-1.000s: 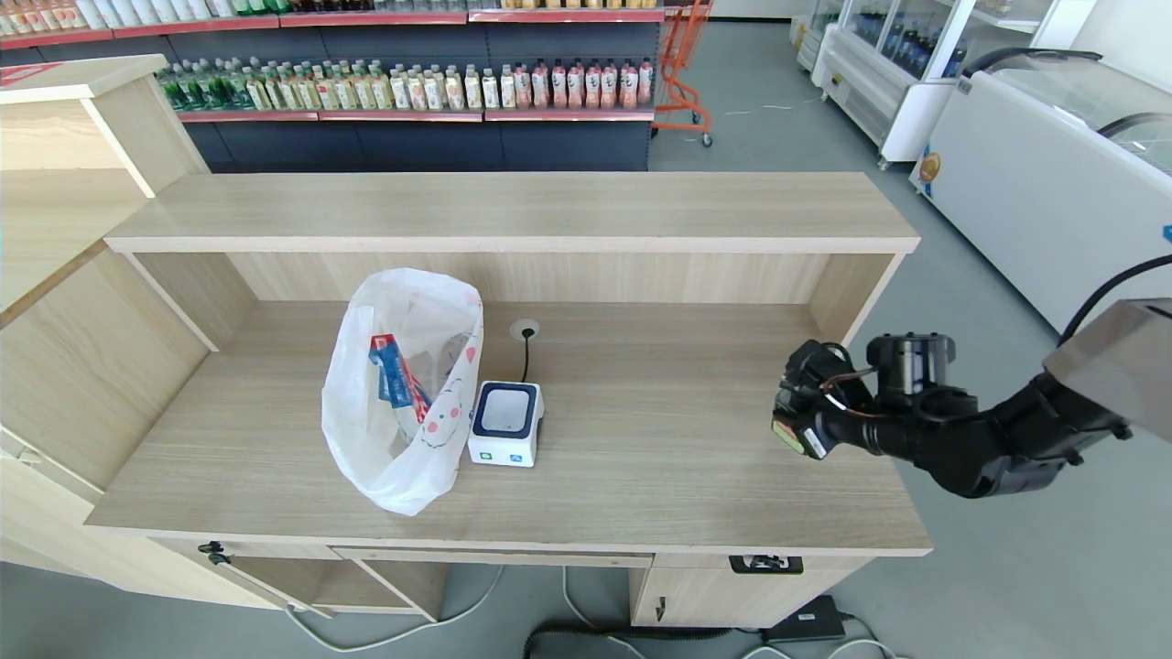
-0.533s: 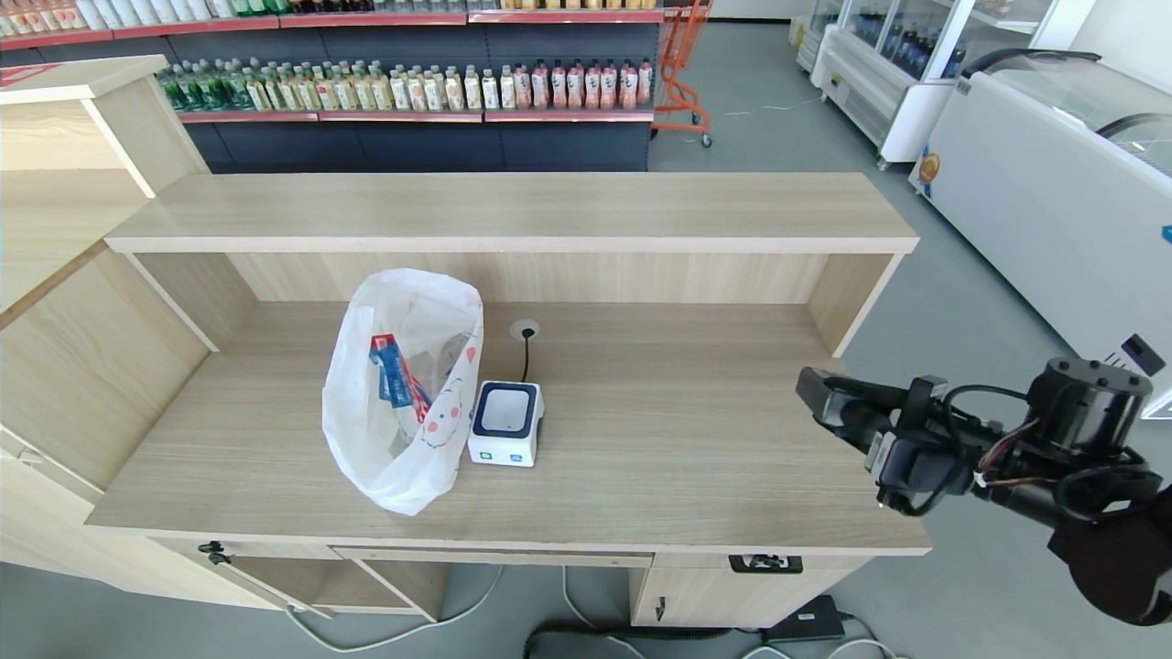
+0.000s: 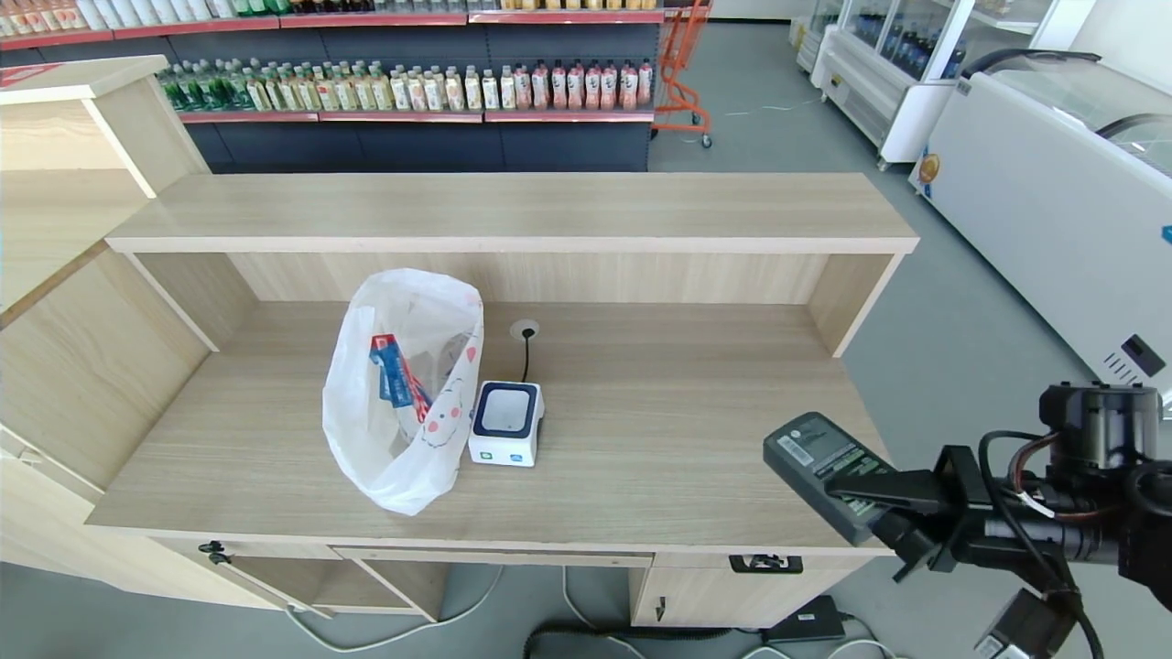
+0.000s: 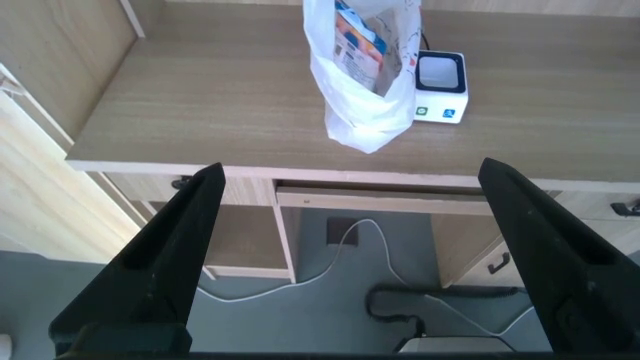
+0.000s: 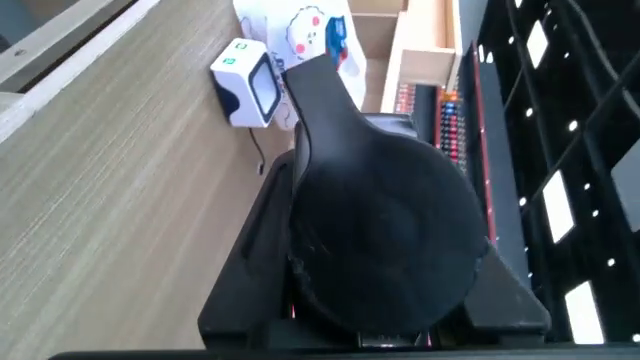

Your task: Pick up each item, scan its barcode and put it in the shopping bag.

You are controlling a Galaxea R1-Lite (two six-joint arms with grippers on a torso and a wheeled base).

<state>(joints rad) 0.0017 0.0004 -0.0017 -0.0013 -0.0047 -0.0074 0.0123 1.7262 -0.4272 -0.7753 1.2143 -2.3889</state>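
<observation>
Thin white plastic shopping bag stood on a light wooden counter, small white square scanner set just beside it, black fingers of the left gripper spread wide apart.

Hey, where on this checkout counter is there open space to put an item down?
The widest bare stretch lies between the scanner and the counter's right side wall. A smaller patch sits left of the shopping bag. It is crowded where bag, scanner and its cable meet.

The bag veils most of its contents. The pack hides the fingertips of the right gripper from its wrist camera; the label is too small to read.
</observation>
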